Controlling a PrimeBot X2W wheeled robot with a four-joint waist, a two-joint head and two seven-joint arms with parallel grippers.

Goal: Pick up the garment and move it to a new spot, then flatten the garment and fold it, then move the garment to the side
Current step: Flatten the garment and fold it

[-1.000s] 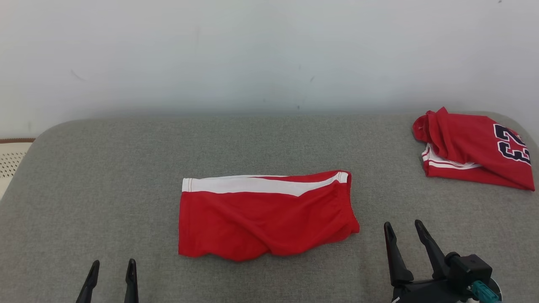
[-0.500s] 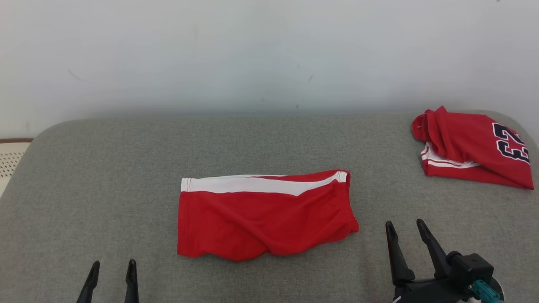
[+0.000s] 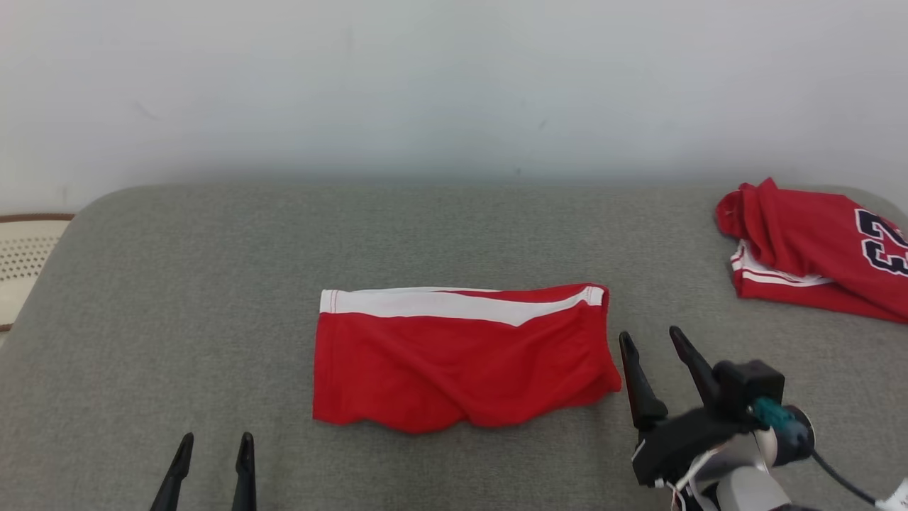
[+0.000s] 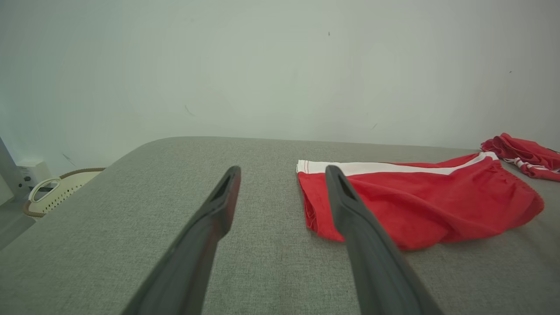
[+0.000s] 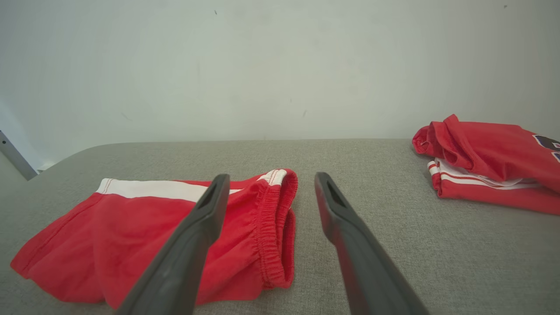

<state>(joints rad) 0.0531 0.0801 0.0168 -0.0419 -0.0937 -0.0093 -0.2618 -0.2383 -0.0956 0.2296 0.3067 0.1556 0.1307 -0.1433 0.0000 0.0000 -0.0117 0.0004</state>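
The garment (image 3: 461, 358) is a pair of red shorts with a white side stripe, folded flat in the middle of the grey padded table (image 3: 213, 270); it also lies at the right of the left wrist view (image 4: 420, 201) and at the lower left of the right wrist view (image 5: 144, 218). My right gripper (image 3: 651, 339) stands open just off the shorts' right edge, by the elastic waistband (image 5: 273, 232), holding nothing. My left gripper (image 3: 215, 441) is open near the table's front edge, below and left of the shorts, and holds nothing.
A second red garment, a jersey with dark numbers (image 3: 823, 248), lies bunched at the table's far right (image 5: 490, 175). A cream perforated basket (image 3: 28, 255) sits beyond the table's left edge. A pale wall rises behind the table.
The camera has shifted, sliding the whole scene slightly right. My right gripper has moved up and left, closer to the shorts' right edge. The shorts lie as before.
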